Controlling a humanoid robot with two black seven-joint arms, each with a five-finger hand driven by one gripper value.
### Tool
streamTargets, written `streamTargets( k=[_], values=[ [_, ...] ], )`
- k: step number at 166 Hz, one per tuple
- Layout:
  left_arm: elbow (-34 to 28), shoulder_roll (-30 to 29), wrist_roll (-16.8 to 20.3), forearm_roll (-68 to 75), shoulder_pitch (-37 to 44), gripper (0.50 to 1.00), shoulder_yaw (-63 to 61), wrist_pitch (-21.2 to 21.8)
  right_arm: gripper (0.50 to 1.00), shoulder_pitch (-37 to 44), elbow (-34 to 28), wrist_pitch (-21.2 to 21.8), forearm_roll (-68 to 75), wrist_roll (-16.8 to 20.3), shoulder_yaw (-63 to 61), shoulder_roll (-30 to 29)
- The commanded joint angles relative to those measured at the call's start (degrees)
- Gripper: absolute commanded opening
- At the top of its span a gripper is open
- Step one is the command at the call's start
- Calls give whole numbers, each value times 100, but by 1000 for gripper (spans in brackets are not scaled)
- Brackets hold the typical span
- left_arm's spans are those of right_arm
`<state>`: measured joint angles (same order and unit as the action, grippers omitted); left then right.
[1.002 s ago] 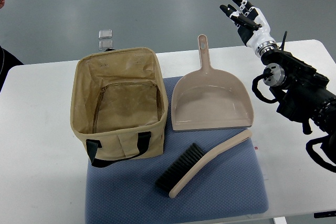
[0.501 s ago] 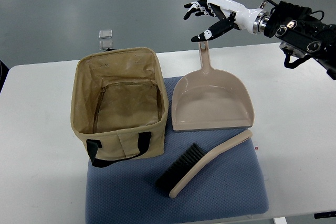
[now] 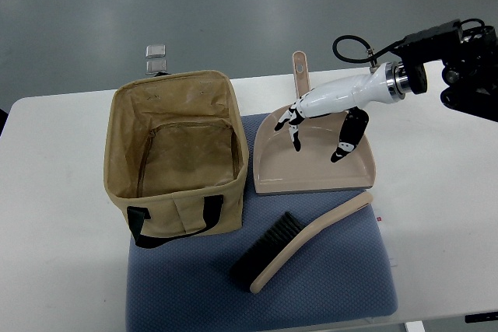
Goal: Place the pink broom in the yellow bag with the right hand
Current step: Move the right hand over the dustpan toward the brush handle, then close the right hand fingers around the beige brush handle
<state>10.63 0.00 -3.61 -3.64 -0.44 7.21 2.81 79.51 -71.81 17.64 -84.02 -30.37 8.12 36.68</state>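
Right hand point(image 3: 323, 118): reaches in from the right edge, palm down over the dustpan point(image 3: 311, 157); fingers spread and hanging loose, gripping nothing. Whether the fingertips touch the pan floor is not clear from this angle.
Left hand: not in view.
Pink broom point(image 3: 299, 242): lies flat on the blue mat point(image 3: 342, 285), bristles toward the near left, handle running up and right toward the dustpan's open lip. Untouched, well below the hand.
Yellow bag point(image 3: 175, 149): stands upright, mouth wide open and empty, just left of the dustpan, straddling the mat's left part. Open top makes for a straight drop-in.
Why so placed: broom handle points toward the right arm's side, which should suit a right-hand pick; the hand must come nearer first.
Surface: white table point(image 3: 54, 254), mat set at the near middle.
Room: grey floor beyond the far edge; two small clear squares point(image 3: 156, 56) behind the bag.
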Motion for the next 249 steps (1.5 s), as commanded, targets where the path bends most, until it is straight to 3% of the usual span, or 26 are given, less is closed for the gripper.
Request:
streamTargets(
  k=[1,44,71,118,215,249],
  values=[
    [0,0,0,4,0,1000,0,0,930,-32,-228,20,-105,31,-12,190],
    [0,0,0,4,0,1000,0,0,930,-489,-421,-85,-123,119,-38,568],
    [0,0,0,4,0,1000,0,0,930,-999,-527,-384,-105,206,-99,735],
    [0,0,0,4,0,1000,0,0,930,-1966,-518,-815,-141,312,-803,683],
    [0,0,0,4,0,1000,0,0,928,-2599,-536,-1615,-369,330,-829,358],
    [0,0,0,-5,0,1000,0,0,928,-2818,-518,-1966,-510,488,-882,314]
  ],
)
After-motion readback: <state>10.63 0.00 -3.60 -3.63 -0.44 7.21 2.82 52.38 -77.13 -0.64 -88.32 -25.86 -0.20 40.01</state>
